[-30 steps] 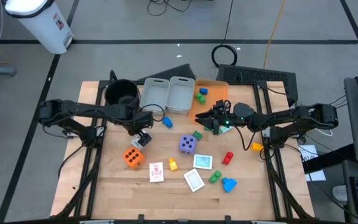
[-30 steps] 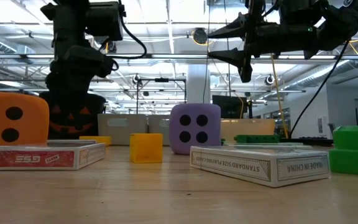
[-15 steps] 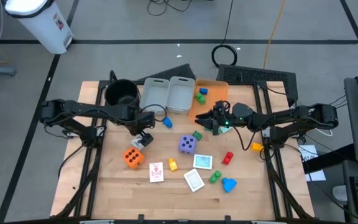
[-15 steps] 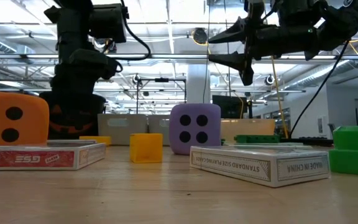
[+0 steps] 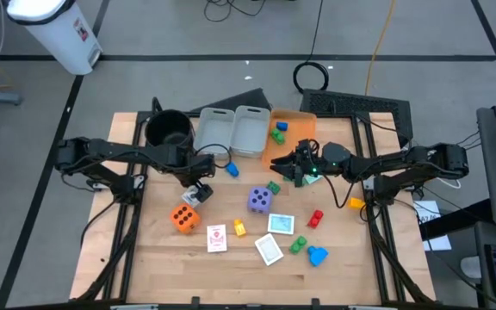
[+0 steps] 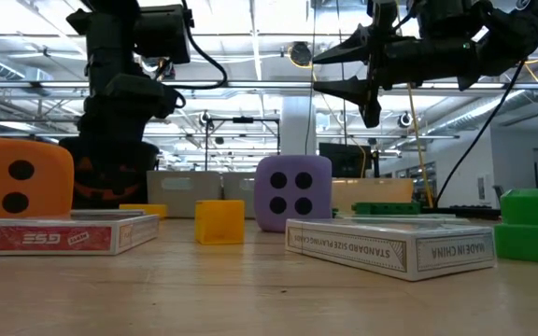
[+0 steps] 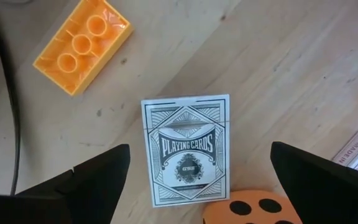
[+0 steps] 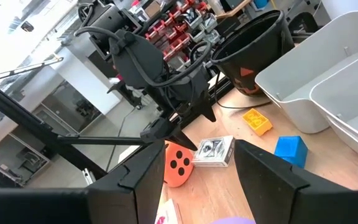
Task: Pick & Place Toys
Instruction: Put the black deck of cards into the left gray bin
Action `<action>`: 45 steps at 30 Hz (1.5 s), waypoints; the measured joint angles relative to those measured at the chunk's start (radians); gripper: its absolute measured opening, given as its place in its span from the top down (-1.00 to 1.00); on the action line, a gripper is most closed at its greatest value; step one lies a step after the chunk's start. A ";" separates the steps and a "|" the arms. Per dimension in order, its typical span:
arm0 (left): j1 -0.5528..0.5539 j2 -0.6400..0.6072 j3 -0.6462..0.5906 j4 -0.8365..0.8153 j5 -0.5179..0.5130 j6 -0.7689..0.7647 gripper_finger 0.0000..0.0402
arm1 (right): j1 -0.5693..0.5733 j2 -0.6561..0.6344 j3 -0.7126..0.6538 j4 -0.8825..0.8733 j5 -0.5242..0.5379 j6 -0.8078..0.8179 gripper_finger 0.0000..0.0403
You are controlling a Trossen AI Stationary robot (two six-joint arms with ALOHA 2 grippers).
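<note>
Left gripper (image 7: 197, 180) open, right above black-and-white card deck (image 7: 188, 149), orange die (image 5: 182, 218) at 7 o'clock. Right gripper (image 6: 344, 73) open too, above green block (image 5: 273, 187).

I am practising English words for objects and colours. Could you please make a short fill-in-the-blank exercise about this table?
1. The left gripper hovers open above a box of playing ____.
2. The big die near that box is ____.
3. The purple die shows ____ black dots in the low view.
4. The right gripper hovers open near the ____ bin.

Missing words: cards; orange; four; orange
</note>
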 joint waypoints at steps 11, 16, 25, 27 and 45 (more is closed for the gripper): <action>-0.003 0.013 -0.028 0.039 0.032 -0.015 -0.99 | 0.000 0.000 0.000 0.000 0.000 0.000 0.07; -0.003 0.029 -0.098 0.052 0.068 -0.046 -0.99 | 0.000 0.000 0.000 0.000 0.000 0.000 0.07; -0.019 0.026 -0.116 0.109 0.043 -0.056 -0.99 | 0.000 0.000 0.000 -0.008 0.000 0.005 0.07; -0.030 0.026 -0.116 0.132 0.032 -0.055 -0.99 | 0.000 0.000 0.000 -0.007 0.000 0.007 0.07; -0.050 0.118 -0.116 0.151 -0.053 -0.092 -0.99 | 0.000 0.000 0.000 -0.008 0.000 0.007 0.07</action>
